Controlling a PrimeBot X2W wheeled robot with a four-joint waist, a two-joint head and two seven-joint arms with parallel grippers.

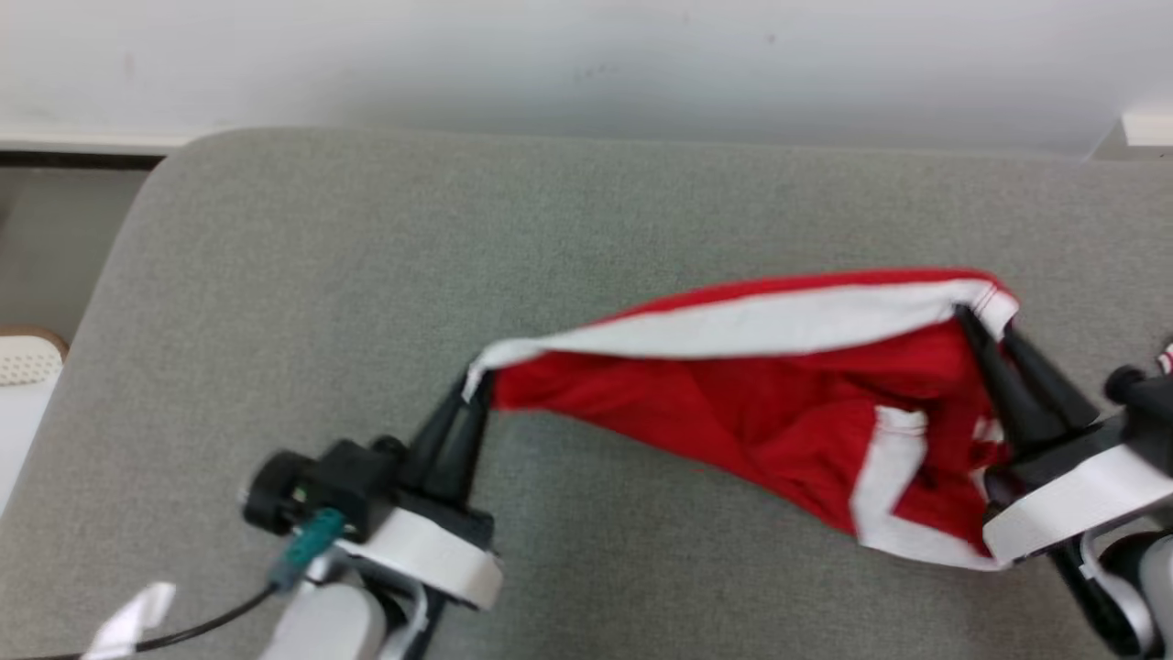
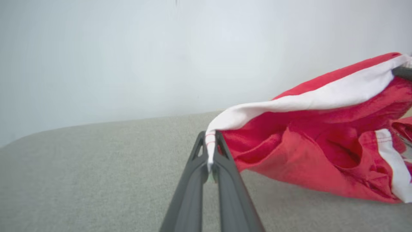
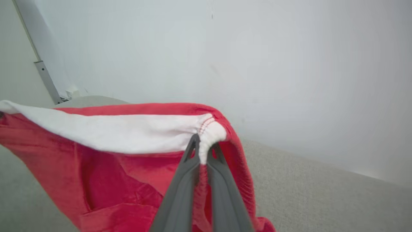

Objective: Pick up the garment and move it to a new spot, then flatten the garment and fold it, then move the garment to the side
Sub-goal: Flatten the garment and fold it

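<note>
Farthest left of the garment, past the rounded edge of the tabletop: a white perforated object with a brown rim, partly cut off by the frame. Closer in, still left of the garment and low in the head view: a teal connector and a thin black cable at the pale left wrist.

Next, the left end effector, its two long dark fingers pressed together and pinching the left end of the white band on the red fabric garment with white trim bands. In the left wrist view, the left end effector narrow, with a sliver of white band and red stitching squeezed between the fingers. From there the garment spreads off to that view's right.

Between the two grips: the white band strung along the top, raised above the flat grey fabric-covered tabletop. Below the band, red cloth sagging in loose folds, deepest toward the right end, with a white trim strip running down it. Cannot tell whether the lowest folds touch the tabletop.

At the garment's right end: the right end effector, fingers closed on the gathered corner of the white band. In the right wrist view, the right end effector likewise narrow, with bunched white band and red stitching held at its tips. There the garment hangs to that view's left above the tabletop.

Behind the garment, across the whole width: a plain white wall.
</note>
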